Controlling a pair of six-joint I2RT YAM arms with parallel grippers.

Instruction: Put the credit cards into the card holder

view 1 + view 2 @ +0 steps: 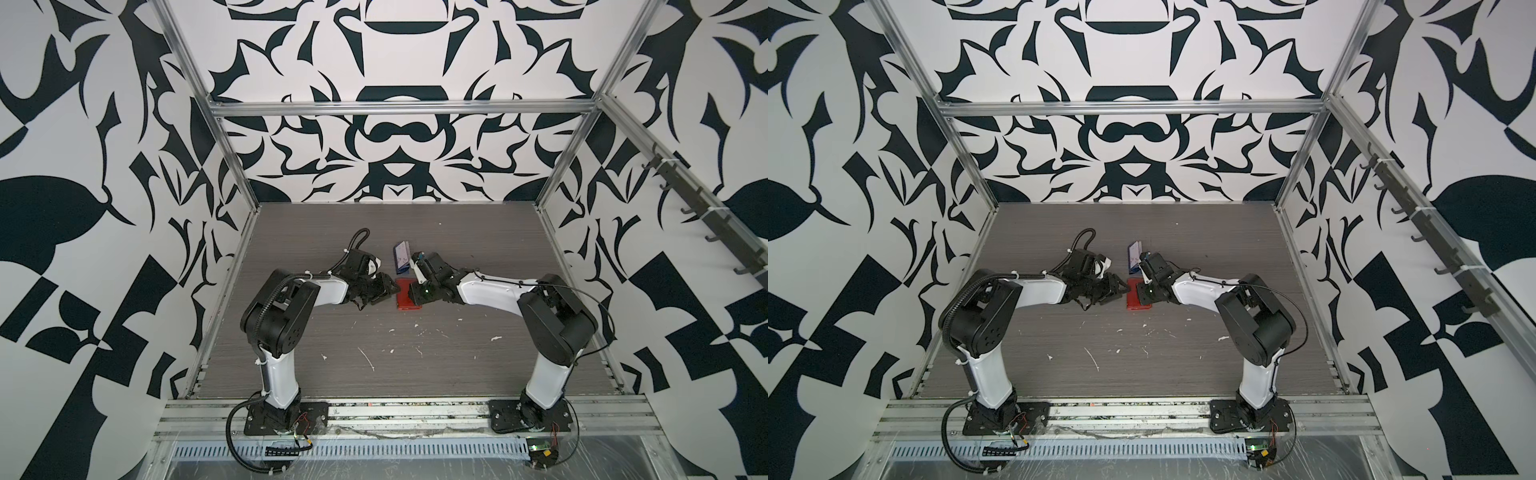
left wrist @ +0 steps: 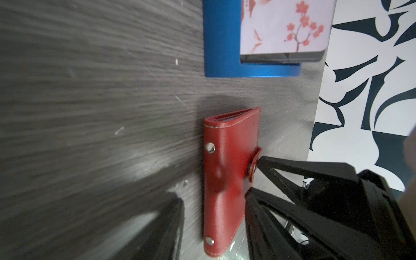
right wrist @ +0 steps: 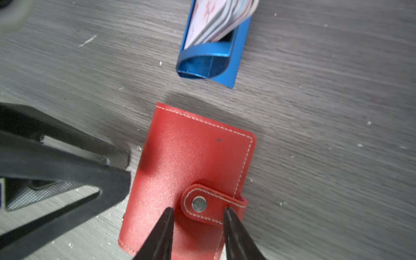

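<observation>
The right pincer (image 3: 198, 210) stands apart astride the snap tab (image 3: 216, 199) of the holder (image 3: 191, 153); the left pincer (image 3: 120, 165) sits at its spine edge, state I cannot tell.

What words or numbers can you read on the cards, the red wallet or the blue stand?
No text can be read anywhere.
Front card in the blue rack: only a pink blossom picture; its red marks in the right wrist view are too blurred to read.
Other cards: only their edges show.
Card holder: no lettering, just white stitching and a plain metal snap.
</observation>
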